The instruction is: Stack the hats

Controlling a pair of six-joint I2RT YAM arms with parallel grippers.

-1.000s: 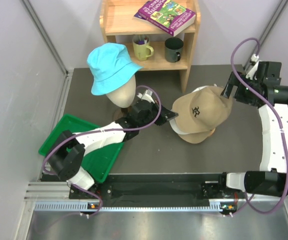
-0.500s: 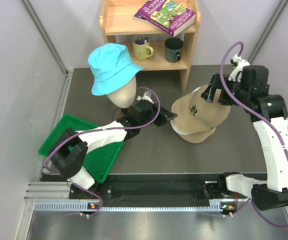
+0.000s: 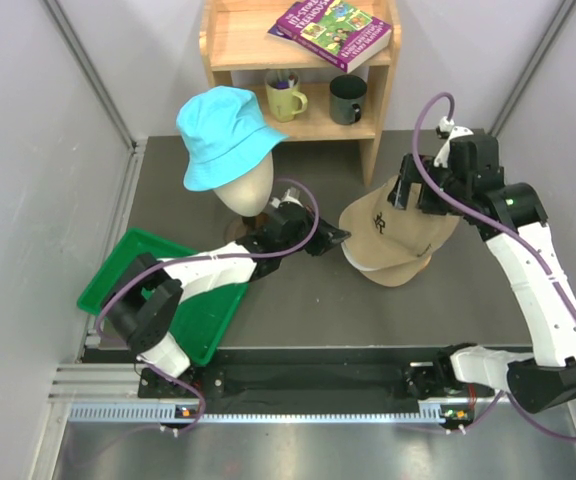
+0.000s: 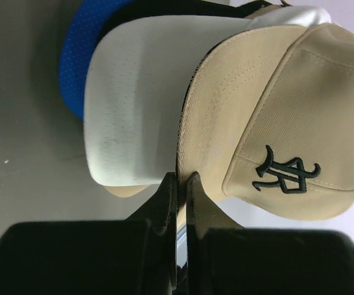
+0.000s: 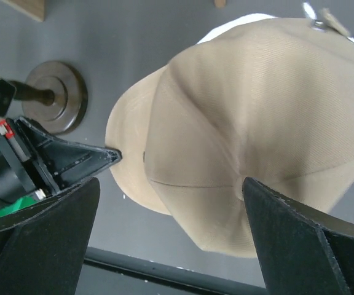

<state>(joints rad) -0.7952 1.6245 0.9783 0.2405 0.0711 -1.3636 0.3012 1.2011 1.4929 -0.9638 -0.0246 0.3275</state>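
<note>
A tan cap (image 3: 400, 222) with a black logo tops a pile of caps at the table's middle right. My left gripper (image 3: 345, 237) is shut on the tan cap's brim edge (image 4: 192, 141), fingertips pinched together (image 4: 182, 179). Below it show a white brim (image 4: 134, 104), a royal blue cap (image 4: 78, 58) and a black sliver (image 4: 165, 8). No pink cap is visible. My right gripper (image 3: 420, 198) is open wide just above the tan crown (image 5: 251, 129), fingers (image 5: 48, 236) apart on either side. A cyan bucket hat (image 3: 223, 135) sits on the mannequin head (image 3: 250, 190).
A green tray (image 3: 128, 268) lies at the near left under my left arm. A wooden shelf (image 3: 368, 140) with two mugs and a book stands at the back. The head's round dark base (image 5: 57, 95) stands left of the pile. Grey walls close both sides.
My right arm has swung left from the far right to hover over the tan cap. My left gripper stays on the brim; the cap has shifted slightly left.
</note>
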